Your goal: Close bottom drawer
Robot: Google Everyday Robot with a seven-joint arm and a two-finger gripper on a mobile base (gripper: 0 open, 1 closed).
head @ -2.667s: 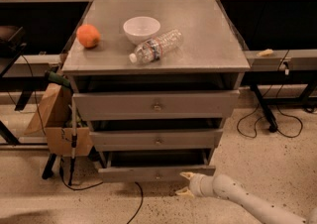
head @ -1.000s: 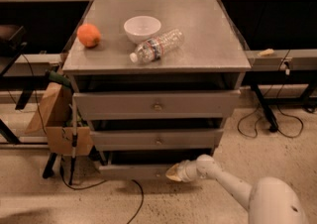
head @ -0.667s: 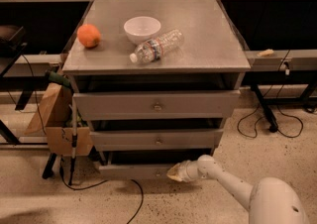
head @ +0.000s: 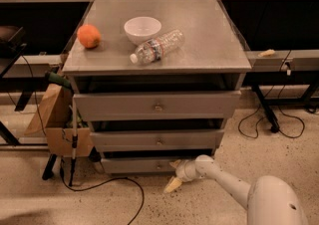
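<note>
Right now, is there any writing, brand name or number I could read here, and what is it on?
Plastic bottle lying on the cabinet top: it carries a label, but the print is too blurred to read.
Bottom drawer, bowl, cardboard box: no text to be seen.
Gripper, low by the floor in front of the bottom drawer: no markings to be seen.

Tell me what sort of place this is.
Probably a lab or workshop: a grey metal drawer cabinet, framed workbenches behind it, loose cables on the speckled floor. The robot's gripper sits low by the bottom drawer.
</note>
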